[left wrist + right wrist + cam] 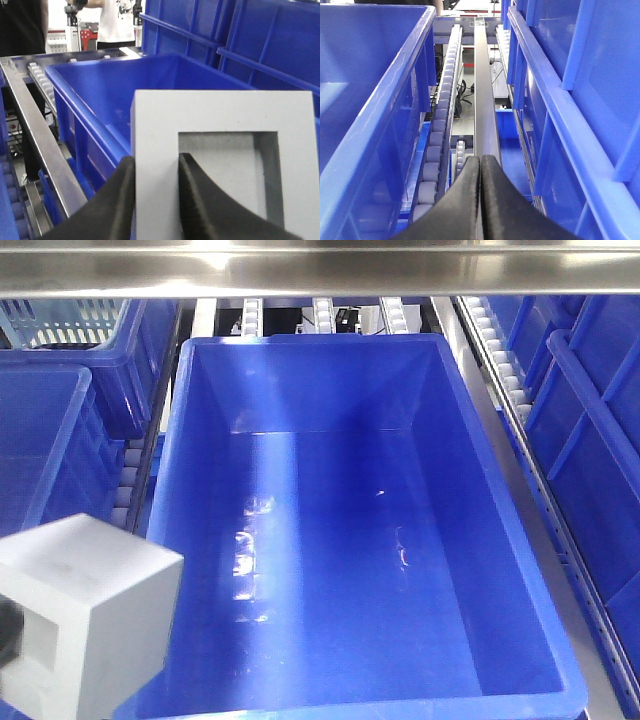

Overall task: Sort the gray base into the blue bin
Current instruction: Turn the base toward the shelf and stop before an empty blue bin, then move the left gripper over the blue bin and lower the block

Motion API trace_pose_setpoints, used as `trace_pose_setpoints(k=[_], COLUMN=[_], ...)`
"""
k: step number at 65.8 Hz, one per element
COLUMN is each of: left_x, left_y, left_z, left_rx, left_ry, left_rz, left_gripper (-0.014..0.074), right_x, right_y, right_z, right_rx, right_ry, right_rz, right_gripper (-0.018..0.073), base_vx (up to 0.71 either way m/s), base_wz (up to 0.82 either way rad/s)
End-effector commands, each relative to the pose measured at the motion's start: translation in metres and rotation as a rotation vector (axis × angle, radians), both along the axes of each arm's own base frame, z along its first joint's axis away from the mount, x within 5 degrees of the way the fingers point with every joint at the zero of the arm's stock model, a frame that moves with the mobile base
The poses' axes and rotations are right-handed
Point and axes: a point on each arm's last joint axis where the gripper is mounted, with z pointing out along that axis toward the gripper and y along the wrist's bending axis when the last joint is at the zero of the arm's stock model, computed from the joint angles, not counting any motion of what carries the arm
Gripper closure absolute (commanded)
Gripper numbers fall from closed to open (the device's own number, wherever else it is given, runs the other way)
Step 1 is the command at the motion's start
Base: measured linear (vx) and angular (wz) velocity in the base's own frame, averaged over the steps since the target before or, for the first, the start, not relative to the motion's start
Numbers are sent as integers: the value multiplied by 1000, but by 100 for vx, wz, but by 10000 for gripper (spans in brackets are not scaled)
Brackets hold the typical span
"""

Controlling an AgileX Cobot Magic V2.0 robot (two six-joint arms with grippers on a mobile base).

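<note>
The gray base [85, 615] hangs at the lower left of the front view, over the near left corner of the blue bin [520, 540]. In the left wrist view the gray base [220, 120] fills the right half, its square recessed pocket facing the camera. My left gripper [156, 165] is shut on the gray base: one finger lies outside the block's left wall, the other inside the pocket. The blue bin [85, 80] lies beyond it, nothing inside. My right gripper [481, 165] is shut with nothing in it, between two blue bins above a roller track.
Other blue bins [45, 460] stand left and right [600, 440] of the target bin. A pale-blue lattice basket [60, 322] sits at the far left. A steel shelf bar [320, 268] crosses the top. Roller rails [440, 135] and a metal rail [484, 100] run between bins. People [112, 20] stand behind.
</note>
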Motion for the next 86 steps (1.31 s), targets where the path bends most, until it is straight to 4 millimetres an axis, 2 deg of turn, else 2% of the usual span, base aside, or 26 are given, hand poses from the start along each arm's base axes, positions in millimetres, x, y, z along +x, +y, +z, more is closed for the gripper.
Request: trace_pose_setpoints(k=[1,12,25,36,45,68,77,86], left_x=[-2,0,12,35,62,132,146,163], left_y=[0,-1,-9,-23,-40,-86,-112,-135], left_z=[23,27,42,67,75,68,65,51], left_rx=[-110,-163,-213,-197,-159,-68,-30,31], left_ry=[-120,-126,-191,-169,-107,39,80,150], left_rz=[-13,-17,-22,-21,-19,-18,-74,-101], left_gripper=[602,598,592,592,592,587,582,578], right_x=[0,0,0,0,0,0,0,0], right_y=[0,0,0,0,0,0,0,0], right_z=[2,2,2,2,2,2,2,2], right_rx=[-11,-11,-11,-11,-11,-11,-11,-11], right_ry=[-71,-71,-71,-71,-71,-71,-71,-71], right_rz=[0,0,0,0,0,0,0,0], right_gripper=[568,568,568,568,568,568,568,568], base_vx=[0,0,0,0,0,0,0,0], base_wz=[0,0,0,0,0,0,0,0])
